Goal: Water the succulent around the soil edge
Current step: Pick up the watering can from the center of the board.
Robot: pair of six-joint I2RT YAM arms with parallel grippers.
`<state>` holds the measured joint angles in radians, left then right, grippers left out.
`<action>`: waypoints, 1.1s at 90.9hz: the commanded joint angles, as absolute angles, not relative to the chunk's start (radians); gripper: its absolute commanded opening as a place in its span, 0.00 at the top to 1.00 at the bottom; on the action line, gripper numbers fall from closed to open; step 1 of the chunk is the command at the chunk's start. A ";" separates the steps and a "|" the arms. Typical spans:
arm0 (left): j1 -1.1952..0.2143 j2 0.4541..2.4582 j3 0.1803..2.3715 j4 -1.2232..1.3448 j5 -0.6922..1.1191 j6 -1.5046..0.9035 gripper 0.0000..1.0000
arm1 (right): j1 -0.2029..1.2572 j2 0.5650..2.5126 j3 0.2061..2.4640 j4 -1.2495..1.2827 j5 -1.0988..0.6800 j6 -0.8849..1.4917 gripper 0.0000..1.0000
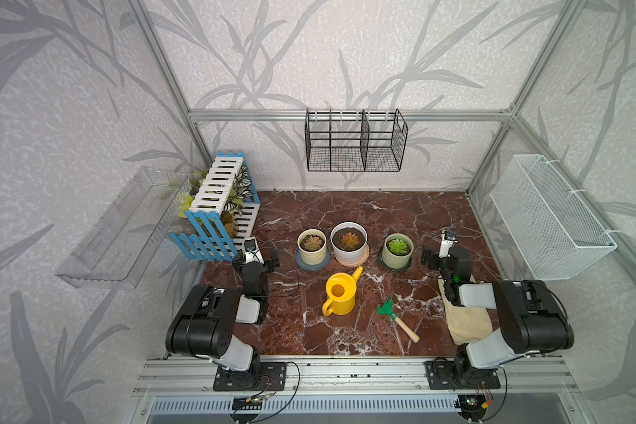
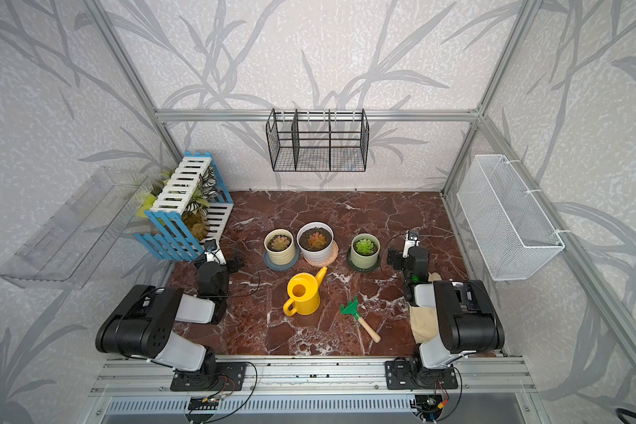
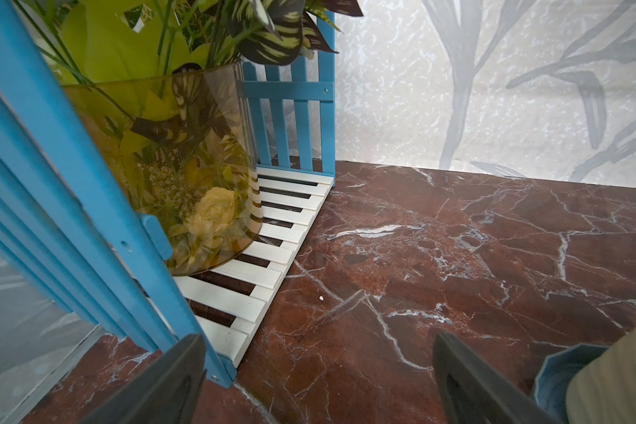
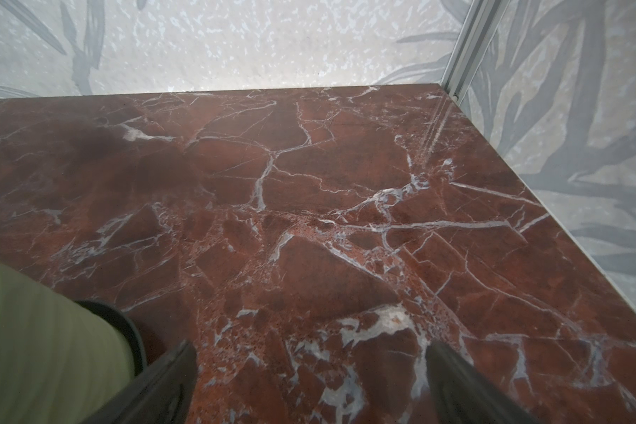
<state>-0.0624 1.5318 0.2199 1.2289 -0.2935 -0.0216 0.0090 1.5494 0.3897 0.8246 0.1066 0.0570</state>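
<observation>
The succulent sits on my right, its soil edge a thin ring. My right gripper, just beside its pot, and left gripper gape empty; the watering can stands untouched. An overshooting pour would drench the succulent itself.

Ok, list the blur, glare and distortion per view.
In both top views wide-angle stretch splays the aluminium frame, light even, shadows soft; in the left wrist view the blue fence near the lens is soft, the amber vase bends the slats behind it; in the right wrist view the succulent's pot is a close blur, the marble tabletop sharp.
</observation>
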 commanded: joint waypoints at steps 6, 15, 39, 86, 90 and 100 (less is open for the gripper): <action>-0.058 1.525 0.230 1.256 -0.288 -0.026 0.00 | 0.005 1.536 0.410 0.819 0.098 0.054 0.01; -0.058 1.524 0.230 1.256 -0.288 -0.026 0.00 | 0.005 1.536 0.410 0.819 0.098 0.053 0.01; -0.058 1.525 0.231 1.256 -0.289 -0.026 0.00 | 0.005 1.535 0.410 0.819 0.098 0.055 0.01; -0.056 1.388 0.470 0.752 -0.385 -0.071 0.00 | 0.008 1.378 0.586 0.331 0.111 0.141 0.01; -0.057 1.367 0.496 0.716 -0.370 -0.071 0.00 | 0.016 1.366 0.595 0.305 0.104 0.156 0.01; -0.057 1.304 0.516 0.698 -0.391 -0.121 0.00 | 0.061 1.324 0.605 0.267 0.159 0.159 0.01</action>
